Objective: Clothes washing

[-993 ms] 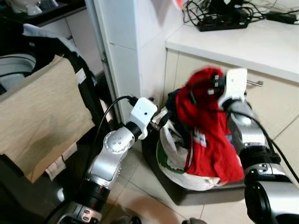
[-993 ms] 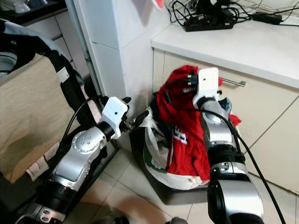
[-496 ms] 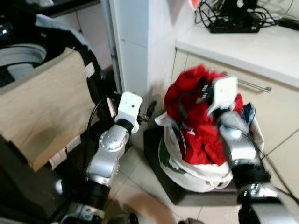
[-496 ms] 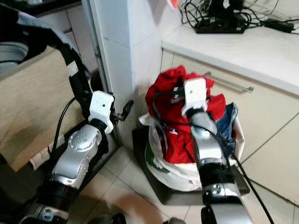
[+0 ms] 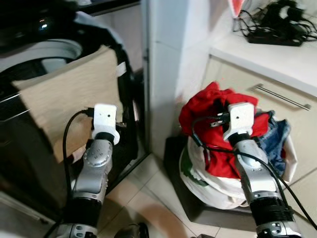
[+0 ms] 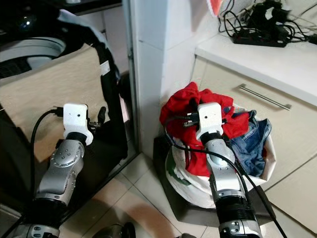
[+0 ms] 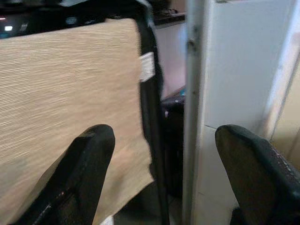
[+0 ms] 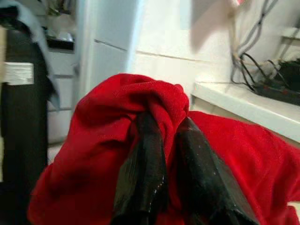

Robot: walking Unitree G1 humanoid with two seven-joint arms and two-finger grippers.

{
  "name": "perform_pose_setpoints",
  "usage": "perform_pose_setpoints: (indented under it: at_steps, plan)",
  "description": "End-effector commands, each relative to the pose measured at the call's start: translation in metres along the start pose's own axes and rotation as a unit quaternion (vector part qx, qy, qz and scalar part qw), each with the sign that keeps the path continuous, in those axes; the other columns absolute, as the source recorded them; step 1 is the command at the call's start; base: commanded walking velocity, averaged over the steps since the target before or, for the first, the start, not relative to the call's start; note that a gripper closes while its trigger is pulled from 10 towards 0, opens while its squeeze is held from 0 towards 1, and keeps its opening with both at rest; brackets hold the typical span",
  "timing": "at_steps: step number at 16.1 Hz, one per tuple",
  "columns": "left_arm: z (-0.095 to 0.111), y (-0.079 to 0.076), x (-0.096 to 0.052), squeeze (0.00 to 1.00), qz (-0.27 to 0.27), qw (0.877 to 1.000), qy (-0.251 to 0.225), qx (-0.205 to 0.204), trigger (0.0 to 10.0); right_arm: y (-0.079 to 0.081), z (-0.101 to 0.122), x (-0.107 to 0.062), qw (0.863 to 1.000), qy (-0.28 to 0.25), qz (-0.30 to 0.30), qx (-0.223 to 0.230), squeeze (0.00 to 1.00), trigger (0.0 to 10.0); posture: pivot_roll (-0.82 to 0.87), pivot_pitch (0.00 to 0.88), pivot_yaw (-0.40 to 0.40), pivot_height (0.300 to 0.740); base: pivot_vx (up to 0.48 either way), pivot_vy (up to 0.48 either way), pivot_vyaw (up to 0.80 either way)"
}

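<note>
A red garment [image 5: 205, 105] lies bunched on top of a white laundry bag [image 5: 198, 174] on the floor by the cabinet. My right gripper [image 8: 166, 121] is shut on a fold of that red cloth, just above the bag; its wrist [image 5: 238, 117] rises from the pile. Blue jeans [image 5: 275, 140] fill the bag's right side. My left gripper [image 7: 164, 136] is open and holds nothing, and its arm [image 5: 101, 148] points at a beige cloth panel [image 5: 64, 96] in a black frame. A washing machine's drum rim [image 5: 47, 49] is at the far left.
A white pillar [image 5: 168, 59] stands between the beige panel and the bag. The cabinet's drawer handle [image 5: 282, 96] is behind the bag, and a power strip with cables [image 5: 277, 34] lies on the counter. The bag rests on a black base [image 5: 195, 213] on the tiled floor.
The camera has turned left. My right gripper has moved sideways over the bag. My left arm has swung from beside the bag over to the beige panel.
</note>
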State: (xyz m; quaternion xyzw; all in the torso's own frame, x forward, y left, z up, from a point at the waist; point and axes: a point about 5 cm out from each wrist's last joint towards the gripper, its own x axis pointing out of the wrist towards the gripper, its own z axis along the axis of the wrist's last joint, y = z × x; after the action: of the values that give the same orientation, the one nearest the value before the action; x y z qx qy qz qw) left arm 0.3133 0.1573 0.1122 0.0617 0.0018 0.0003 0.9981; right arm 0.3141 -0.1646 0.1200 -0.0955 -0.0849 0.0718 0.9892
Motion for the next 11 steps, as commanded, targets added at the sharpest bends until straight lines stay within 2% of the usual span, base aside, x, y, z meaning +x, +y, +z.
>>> perform_pose_setpoints:
  at_steps: [1,2,5,6,9,11]
  plan:
    - [0.007,-0.009,0.003,0.0,0.003,1.0,-0.011,-0.014,10.0,0.001,0.011,0.01,1.0,-0.022,0.003,0.001,0.0,0.0,-0.1,0.0,-0.025,0.74,0.0,0.0,0.54]
    - [0.011,-0.017,0.007,0.0,-0.002,1.0,-0.015,-0.027,10.0,0.002,0.013,0.016,1.0,-0.023,0.009,0.001,0.0,0.0,-0.09,0.0,-0.046,0.74,0.0,0.0,0.52]
    - [0.019,-0.026,0.009,0.0,-0.011,0.999,-0.032,-0.025,10.0,0.001,0.015,0.025,1.0,-0.021,0.023,-0.003,0.0,0.0,-0.08,0.0,-0.054,0.74,0.0,0.0,0.52]
    - [0.02,-0.028,0.008,0.0,-0.016,0.999,-0.037,-0.024,10.0,0.001,0.015,0.025,1.0,-0.02,0.021,-0.004,0.0,0.0,-0.07,0.0,-0.062,0.74,0.0,-0.311,0.51]
    - [0.02,-0.038,0.005,0.0,-0.041,0.998,-0.04,0.018,10.0,0.007,0.011,0.025,1.0,-0.016,0.026,-0.003,0.0,0.0,-0.06,0.0,-0.056,0.74,0.0,-0.451,0.5]
    - [0.019,-0.037,0.005,0.0,-0.042,0.998,-0.035,0.017,10.0,0.009,0.009,0.025,1.0,-0.015,0.027,-0.002,0.0,0.0,-0.06,0.0,-0.051,0.74,0.0,-0.45,0.5]
